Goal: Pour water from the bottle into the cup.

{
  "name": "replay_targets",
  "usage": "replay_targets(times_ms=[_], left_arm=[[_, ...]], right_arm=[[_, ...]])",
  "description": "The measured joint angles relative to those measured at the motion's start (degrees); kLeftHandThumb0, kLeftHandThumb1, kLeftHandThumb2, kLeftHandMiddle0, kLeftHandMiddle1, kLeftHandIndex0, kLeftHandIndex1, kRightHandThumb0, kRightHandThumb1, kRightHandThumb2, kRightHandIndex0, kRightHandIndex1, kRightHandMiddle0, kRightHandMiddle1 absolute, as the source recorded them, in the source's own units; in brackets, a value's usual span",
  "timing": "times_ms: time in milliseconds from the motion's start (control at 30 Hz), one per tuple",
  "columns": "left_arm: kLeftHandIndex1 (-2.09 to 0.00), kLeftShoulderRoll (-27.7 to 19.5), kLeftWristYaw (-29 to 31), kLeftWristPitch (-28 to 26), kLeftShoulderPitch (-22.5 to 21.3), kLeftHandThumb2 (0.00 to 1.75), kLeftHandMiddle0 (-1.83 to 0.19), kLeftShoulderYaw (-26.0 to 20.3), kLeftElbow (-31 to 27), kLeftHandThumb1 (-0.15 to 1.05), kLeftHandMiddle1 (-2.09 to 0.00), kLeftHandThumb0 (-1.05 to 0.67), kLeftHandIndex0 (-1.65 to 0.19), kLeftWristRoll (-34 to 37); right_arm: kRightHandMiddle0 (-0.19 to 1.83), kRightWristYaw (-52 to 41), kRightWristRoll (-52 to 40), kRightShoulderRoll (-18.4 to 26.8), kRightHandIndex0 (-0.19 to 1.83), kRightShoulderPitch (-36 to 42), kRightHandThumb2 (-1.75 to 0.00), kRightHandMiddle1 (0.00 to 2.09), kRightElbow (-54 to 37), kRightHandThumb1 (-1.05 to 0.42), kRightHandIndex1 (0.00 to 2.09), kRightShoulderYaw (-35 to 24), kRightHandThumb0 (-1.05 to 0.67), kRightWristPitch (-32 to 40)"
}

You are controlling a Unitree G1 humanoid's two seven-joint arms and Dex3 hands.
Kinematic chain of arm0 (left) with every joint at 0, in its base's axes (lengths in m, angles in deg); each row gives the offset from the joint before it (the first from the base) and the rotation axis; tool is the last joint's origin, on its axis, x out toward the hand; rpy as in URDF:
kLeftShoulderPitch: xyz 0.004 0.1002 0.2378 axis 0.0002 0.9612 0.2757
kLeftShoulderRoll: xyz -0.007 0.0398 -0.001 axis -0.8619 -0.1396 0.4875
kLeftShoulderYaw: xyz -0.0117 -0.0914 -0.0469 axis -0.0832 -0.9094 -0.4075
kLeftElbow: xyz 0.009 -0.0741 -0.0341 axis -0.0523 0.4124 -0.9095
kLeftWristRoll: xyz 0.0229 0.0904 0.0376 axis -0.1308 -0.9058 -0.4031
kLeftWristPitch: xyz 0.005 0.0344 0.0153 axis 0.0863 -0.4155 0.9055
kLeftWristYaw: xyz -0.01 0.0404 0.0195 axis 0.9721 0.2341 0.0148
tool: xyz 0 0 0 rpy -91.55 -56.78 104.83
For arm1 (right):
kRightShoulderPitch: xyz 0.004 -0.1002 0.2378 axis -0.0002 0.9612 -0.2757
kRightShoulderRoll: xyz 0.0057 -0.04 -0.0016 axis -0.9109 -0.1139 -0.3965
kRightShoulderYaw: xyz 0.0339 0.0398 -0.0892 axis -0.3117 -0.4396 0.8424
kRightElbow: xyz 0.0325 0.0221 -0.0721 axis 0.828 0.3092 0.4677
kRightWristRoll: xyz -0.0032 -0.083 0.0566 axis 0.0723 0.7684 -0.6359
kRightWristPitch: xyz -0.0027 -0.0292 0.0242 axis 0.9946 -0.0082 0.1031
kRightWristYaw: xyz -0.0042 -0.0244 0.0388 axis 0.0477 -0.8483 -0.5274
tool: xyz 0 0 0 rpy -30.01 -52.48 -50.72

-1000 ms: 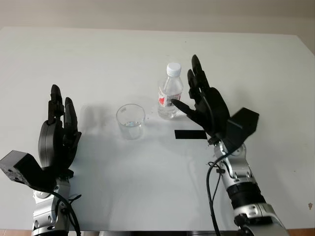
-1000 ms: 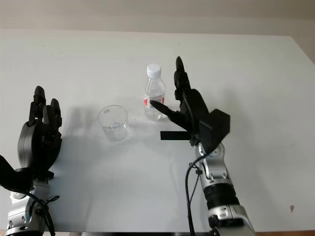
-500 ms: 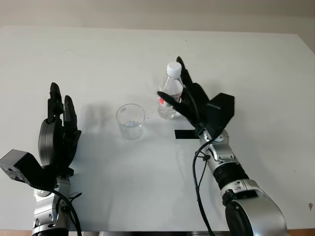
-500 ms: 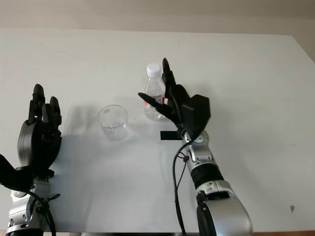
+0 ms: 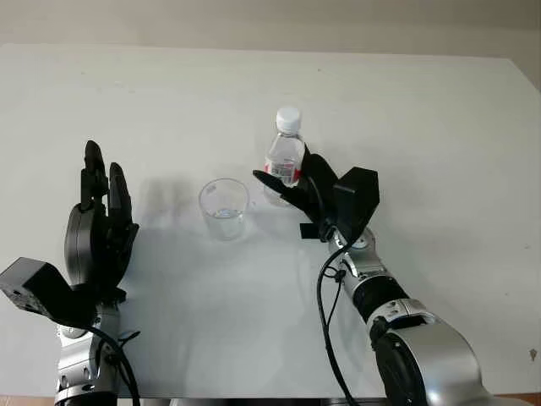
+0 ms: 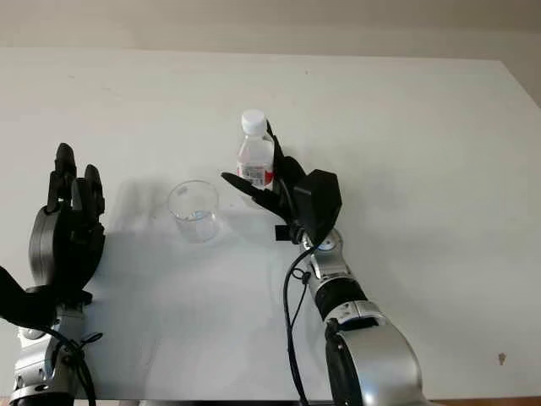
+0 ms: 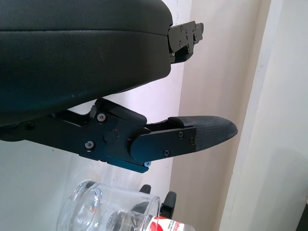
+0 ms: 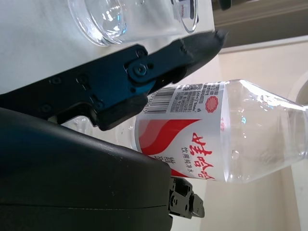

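The right hand [image 5: 297,188] grasps the capped bottle [image 5: 284,158], upright just right of the cup [image 5: 224,208]. The left hand [image 5: 100,237] waits open, well left. The cap must come off before tilting.

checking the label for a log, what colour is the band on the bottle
Red and white, with a barcode, on the bottle; clearest in the right wrist view.

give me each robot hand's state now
Left robot hand: open, raised left of the cup.
Right robot hand: shut on the bottle.
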Motion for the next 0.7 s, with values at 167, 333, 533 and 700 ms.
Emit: replay_targets(times_ms=[167, 333, 533, 700], left_arm=[[-0.03, -0.07, -0.01, 0.15, -0.07, 0.54, 0.18, -0.05, 0.09, 1.05, -0.05, -0.7, 0.18, -0.04], [-0.04, -0.25, -0.02, 0.21, -0.11, 0.54, 0.18, -0.21, 0.11, 1.05, -0.05, -0.71, 0.17, -0.07], [-0.05, -0.47, -0.23, 0.44, -0.14, 0.52, 0.17, -0.59, 0.13, 1.05, -0.06, -0.71, 0.17, -0.21], [-0.04, -0.7, -0.18, 0.61, -0.31, 0.52, 0.19, -0.87, 0.66, 1.05, -0.05, -0.72, 0.19, -0.31]], right_arm=[[0.14, 5.38, 3.34, 0.18, 0.26, -1.57, -0.06, 1.53, 1.66, -1.02, 1.45, 0.93, -0.44, 0.14], [0.31, 11.74, 9.42, 1.33, 0.42, -3.72, -0.15, 1.94, 2.51, -1.05, 2.0, 4.2, -0.51, 0.46], [0.82, 16.31, 17.15, 3.29, 1.03, -5.5, -0.35, 2.09, 2.63, -1.05, 2.09, 9.7, -0.49, -0.4], [1.09, 19.42, 20.56, 3.97, 1.3, -6.18, -0.46, 2.09, 3.18, -1.05, 2.09, 12.42, -0.4, -1.05]])
